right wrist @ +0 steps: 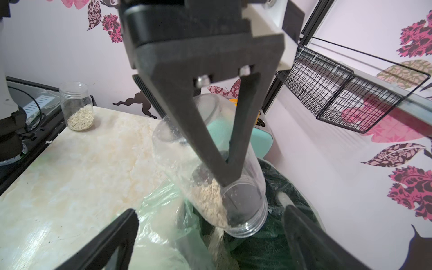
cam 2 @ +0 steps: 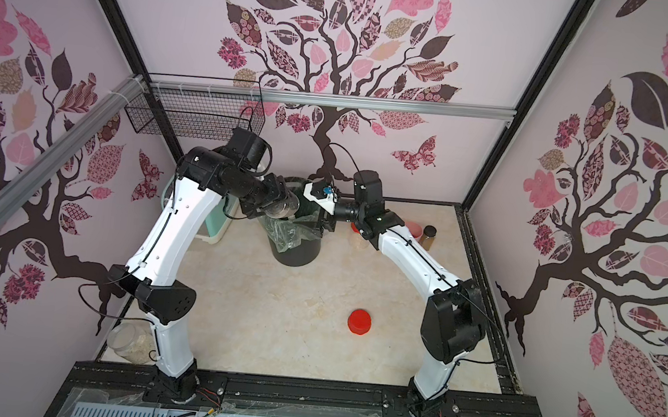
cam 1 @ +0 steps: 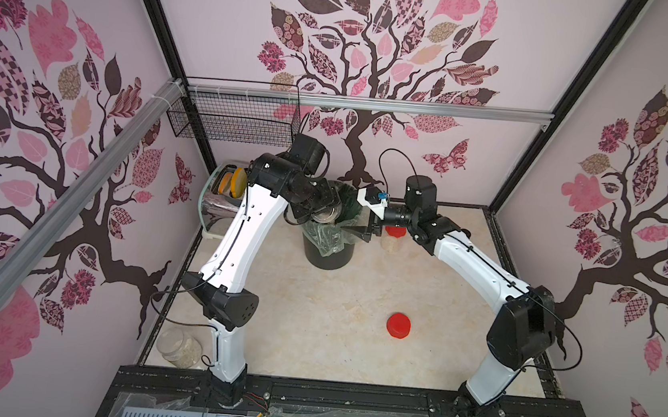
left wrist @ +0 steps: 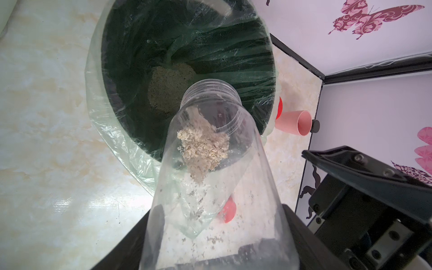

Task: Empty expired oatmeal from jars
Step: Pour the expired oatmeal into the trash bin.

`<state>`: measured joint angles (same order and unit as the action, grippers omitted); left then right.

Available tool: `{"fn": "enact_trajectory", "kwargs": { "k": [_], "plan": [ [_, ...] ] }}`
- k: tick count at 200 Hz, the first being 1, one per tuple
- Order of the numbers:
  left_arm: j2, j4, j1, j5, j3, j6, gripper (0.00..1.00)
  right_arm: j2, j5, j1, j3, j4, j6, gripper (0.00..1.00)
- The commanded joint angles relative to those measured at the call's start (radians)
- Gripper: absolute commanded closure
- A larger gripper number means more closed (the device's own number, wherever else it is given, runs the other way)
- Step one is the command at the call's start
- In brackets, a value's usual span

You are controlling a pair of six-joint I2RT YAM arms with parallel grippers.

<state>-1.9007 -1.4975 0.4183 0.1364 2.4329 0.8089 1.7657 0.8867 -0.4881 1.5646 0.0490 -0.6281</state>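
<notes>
Left pincer (cam 1: 323, 215) grips the clear round plastic jar (left wrist: 245, 177) at lower centre, right pincer (cam 1: 366, 229) gapes empty — tilt steeper, mouth over the black bag-lined bin (left wrist: 257, 58), to shed the clinging beige oatmeal (left wrist: 203, 149).

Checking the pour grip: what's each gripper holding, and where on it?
Left gripper clamps the open jar across its sides, base toward the wrist, mouth tipped over the bin. Right gripper is open, holding nothing.

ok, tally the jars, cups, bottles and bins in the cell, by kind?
Clear jars: 3 (held jar, corner jar, red-lidded jar)
Pink cup: 1
Brown bottle: 1
Bin: 1
Total: 6
</notes>
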Motion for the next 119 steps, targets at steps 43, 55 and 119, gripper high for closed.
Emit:
{"fn": "enact_trajectory", "kwargs": {
  "k": [43, 55, 119],
  "plan": [
    [0.054, 0.031, -0.006, 0.089, -0.033, -0.016, 1.00, 0.078, 0.047, -0.029, 0.103, -0.006, 0.003, 0.00],
    [0.060, 0.032, -0.006, 0.094, -0.036, -0.017, 1.00, 0.082, 0.048, -0.037, 0.105, -0.008, -0.006, 0.00],
    [0.101, 0.067, -0.006, 0.126, -0.084, -0.019, 1.00, 0.118, 0.052, -0.059, 0.148, -0.031, -0.017, 0.00]
  ]
}}
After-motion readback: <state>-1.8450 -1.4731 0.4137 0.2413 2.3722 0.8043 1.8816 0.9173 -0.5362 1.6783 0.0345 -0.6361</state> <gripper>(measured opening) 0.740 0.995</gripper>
